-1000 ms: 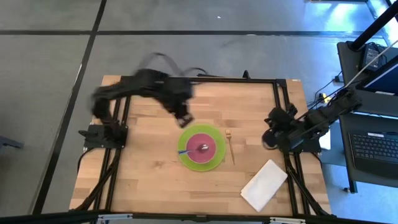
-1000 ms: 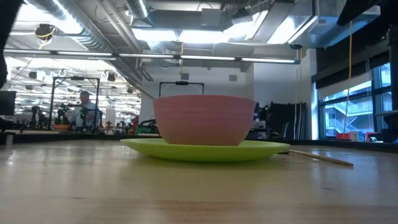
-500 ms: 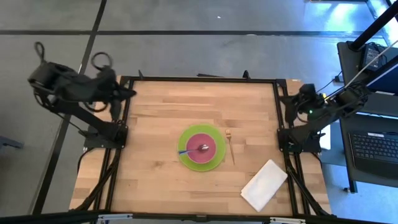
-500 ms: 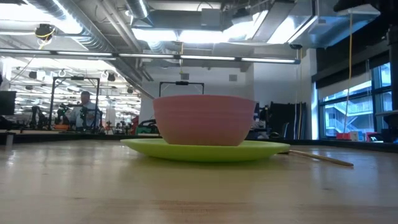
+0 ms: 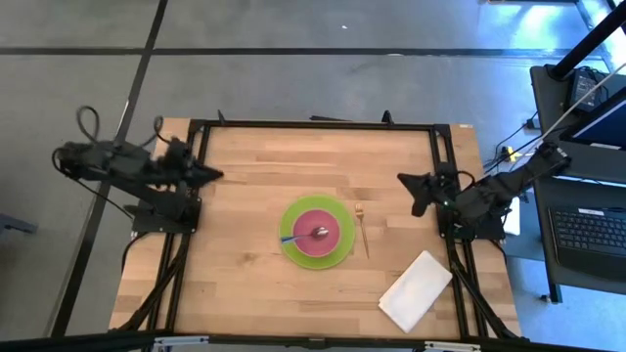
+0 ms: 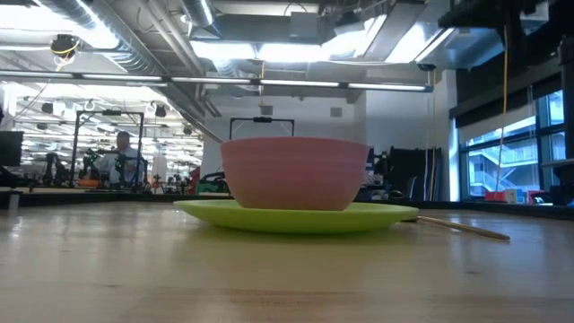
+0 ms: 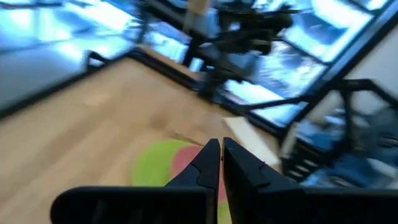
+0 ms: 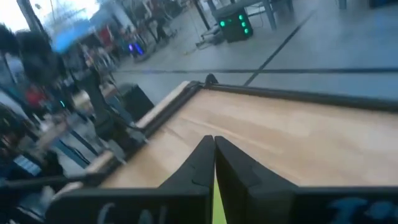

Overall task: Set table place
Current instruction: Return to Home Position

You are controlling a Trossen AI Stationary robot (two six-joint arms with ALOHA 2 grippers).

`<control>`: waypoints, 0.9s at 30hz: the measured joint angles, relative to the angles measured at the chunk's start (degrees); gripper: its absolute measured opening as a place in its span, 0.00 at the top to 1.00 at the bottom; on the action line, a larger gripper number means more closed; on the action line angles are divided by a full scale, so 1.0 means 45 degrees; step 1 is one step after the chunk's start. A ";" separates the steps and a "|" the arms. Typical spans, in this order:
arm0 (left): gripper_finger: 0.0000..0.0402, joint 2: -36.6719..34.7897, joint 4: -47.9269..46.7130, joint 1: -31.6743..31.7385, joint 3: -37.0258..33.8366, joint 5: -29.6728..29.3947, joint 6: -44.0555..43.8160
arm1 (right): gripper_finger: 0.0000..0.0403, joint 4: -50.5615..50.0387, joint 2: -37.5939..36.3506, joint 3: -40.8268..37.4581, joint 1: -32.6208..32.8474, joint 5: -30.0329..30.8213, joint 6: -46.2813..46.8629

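A pink bowl (image 5: 317, 233) stands on a green plate (image 5: 293, 250) near the middle of the wooden table (image 5: 245, 284). They also show in the low view as the bowl (image 6: 294, 172) and the plate (image 6: 296, 215). A spoon with a blue handle (image 5: 291, 238) lies in the bowl. A gold fork (image 5: 363, 231) lies on the table just right of the plate. My left gripper (image 5: 213, 174) is shut and empty over the table's left rail. My right gripper (image 5: 409, 186) is shut and empty by the right rail.
A white folded napkin (image 5: 416, 290) lies on the table near its front right corner. Black rails (image 5: 313, 125) frame the tabletop. A desk with a laptop (image 5: 587, 230) stands beyond the right edge. Bare wood lies left of the plate.
My left gripper has left the spot just above the plate and swung back to the left rail. My right arm has pulled back at the right edge and then pointed in toward the table. The bowl, plate, fork and napkin have not moved.
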 joint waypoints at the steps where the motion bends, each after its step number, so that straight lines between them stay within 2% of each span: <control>1: 0.97 -0.0422 0.0670 -0.0006 -0.0825 0.0235 0.0006 | 0.96 0.0728 -0.0095 -0.0473 -0.0058 0.0001 0.0145; 4: 0.97 -0.1763 0.1331 0.0004 -0.2885 0.0335 -0.0106 | 0.96 0.1512 -0.0476 -0.1341 -0.0126 0.0012 -0.0294; 7: 0.97 -0.3274 0.1052 0.0015 -0.4310 0.0265 -0.1042 | 0.96 0.0566 -0.1571 -0.1501 -0.0126 0.0674 -0.0771; 10: 0.97 -0.4882 0.0958 0.0015 -0.5343 0.0530 -0.1929 | 0.96 -0.0438 -0.2935 -0.1480 -0.0136 0.1333 -0.1250; 13: 0.98 -0.6430 0.1062 0.0015 -0.6036 0.0620 -0.1974 | 0.96 -0.1519 -0.4209 -0.1536 -0.0136 0.1667 -0.1110; 15: 0.99 -0.6662 0.1439 0.0015 -0.6421 0.0370 -0.1942 | 0.96 -0.1603 -0.4837 -0.1850 -0.0136 0.1890 -0.0583; 17: 0.99 -0.6648 0.1423 0.0015 -0.6539 0.0474 -0.1740 | 0.96 -0.1098 -0.5223 -0.2424 -0.0133 0.1829 -0.0313; 24: 0.98 -0.6685 0.6629 0.0012 -0.8754 0.2059 -0.0347 | 0.96 0.3410 -0.5184 -0.5733 -0.0131 0.1236 -0.0150; 27: 0.99 -0.6664 0.7222 0.0014 -0.9312 0.2306 -0.0385 | 0.96 0.5229 -0.5310 -0.6864 -0.0132 0.0957 -0.0162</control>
